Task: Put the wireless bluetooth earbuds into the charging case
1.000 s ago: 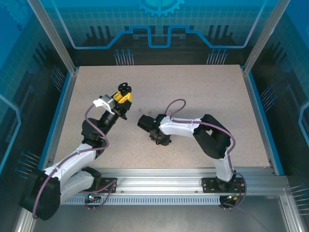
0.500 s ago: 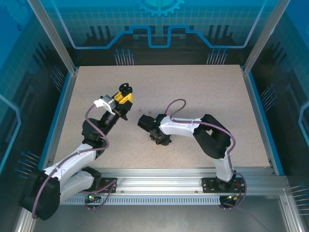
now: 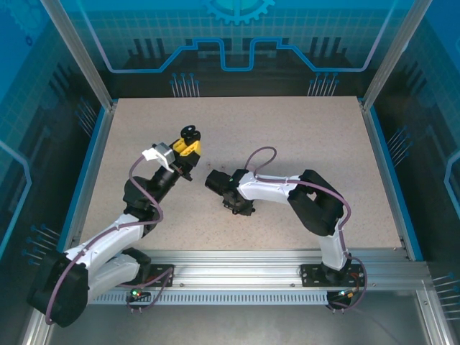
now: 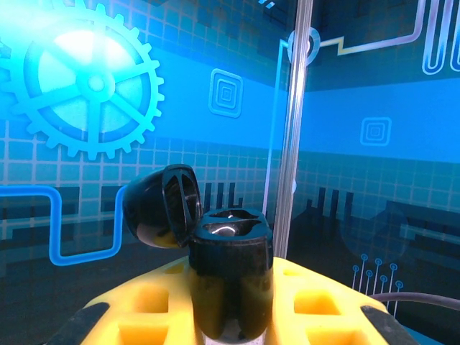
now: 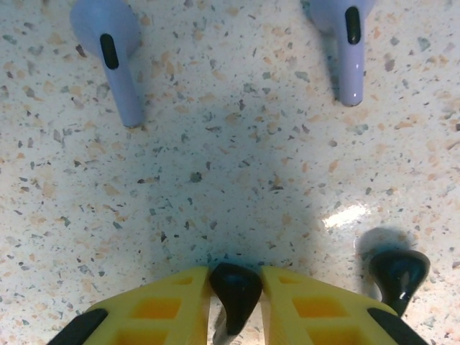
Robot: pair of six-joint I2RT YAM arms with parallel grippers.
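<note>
Speckled tabletop (image 5: 230, 165), earbud (image 5: 233, 289) in right jaws

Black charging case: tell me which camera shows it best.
The left wrist view: the black charging case sits large and close, clamped in the left gripper, its lid flipped open and the top opening visible. The top external view gives a small dark shape at that gripper's yellow tip. The right wrist view faces the table.

Cropped by the top edge: a purple earbud (image 5: 115, 61) at upper left, a second purple earbud (image 5: 348, 50) at upper right. Half hidden between yellow fingers (image 5: 185, 287) at bottom centre: a black earbud (image 5: 233, 287).
</note>
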